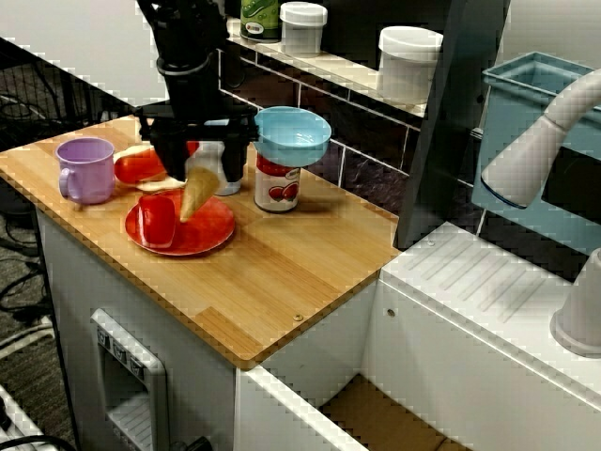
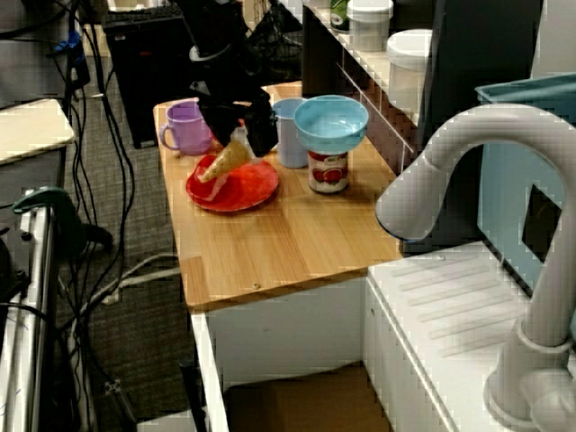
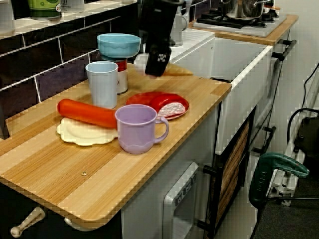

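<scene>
Gripper: we see the black gripper [image 1: 201, 167] hanging above the red plate [image 1: 211, 235], its arm reaching down from overhead.
Fingers: the fingers [image 1: 171, 160] are wide apart around the wide end of a tan cone [image 1: 195, 195] and hold it.
Cone: it is tilted, wide end up in the grip and tip slanting down over the red plate. In the view from the sink side the tip sits near the plate's rim, and we cannot tell whether it touches.
On the red plate: a red piece [image 1: 158, 219] lies just beside the cone's tip.
Behind the red plate: a pale blue cup [image 2: 288, 132] stands next to a tomato can [image 1: 277, 185], and a blue bowl [image 1: 292, 134] rests on top of the can.
Left of the red plate, in the view from the counter's front: a purple mug [image 1: 84, 169] stands near a cream plate [image 3: 79, 133] that carries an orange-red sausage [image 3: 87, 113].
Done, as we judge it: the cone is gripped, is clear of the counter [image 1: 282, 272] and hangs over the red plate.
Left, as we judge it: the grip has not opened, and the cone does not rest free on the red plate or anywhere else.
</scene>
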`<state>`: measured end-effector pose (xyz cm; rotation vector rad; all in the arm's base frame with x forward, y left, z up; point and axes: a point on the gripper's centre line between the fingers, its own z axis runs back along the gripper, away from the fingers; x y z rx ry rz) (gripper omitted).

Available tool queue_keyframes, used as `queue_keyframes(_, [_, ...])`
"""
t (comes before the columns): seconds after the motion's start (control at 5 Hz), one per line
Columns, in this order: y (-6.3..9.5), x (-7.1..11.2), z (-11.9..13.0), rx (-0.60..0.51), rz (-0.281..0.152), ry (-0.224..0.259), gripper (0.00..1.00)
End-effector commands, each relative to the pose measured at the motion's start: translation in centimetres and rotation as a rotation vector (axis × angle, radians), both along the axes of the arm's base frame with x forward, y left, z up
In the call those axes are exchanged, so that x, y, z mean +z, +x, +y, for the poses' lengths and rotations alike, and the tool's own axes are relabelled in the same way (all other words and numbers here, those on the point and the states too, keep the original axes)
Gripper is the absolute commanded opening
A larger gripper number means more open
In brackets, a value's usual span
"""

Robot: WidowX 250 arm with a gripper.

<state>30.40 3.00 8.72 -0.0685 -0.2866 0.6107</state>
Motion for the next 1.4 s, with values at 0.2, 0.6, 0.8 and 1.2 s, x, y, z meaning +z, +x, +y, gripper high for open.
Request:
queue_keyframes(0.2, [-0.8,0.0,-2.6,-0.058,-0.056,0.023,0.0])
queue_keyframes(0.6, [-1.3,-1.4,-4.7,-0.091,-0.046,0.028,0.0])
queue_keyframes(0.8, [-1.3,-1.9,-5.3,-0.1,-0.047,0.033,0.0])
queue_keyframes(1.2, [-0.3,-2.5,-6.0,-0.097,-0.05,0.039,0.0])
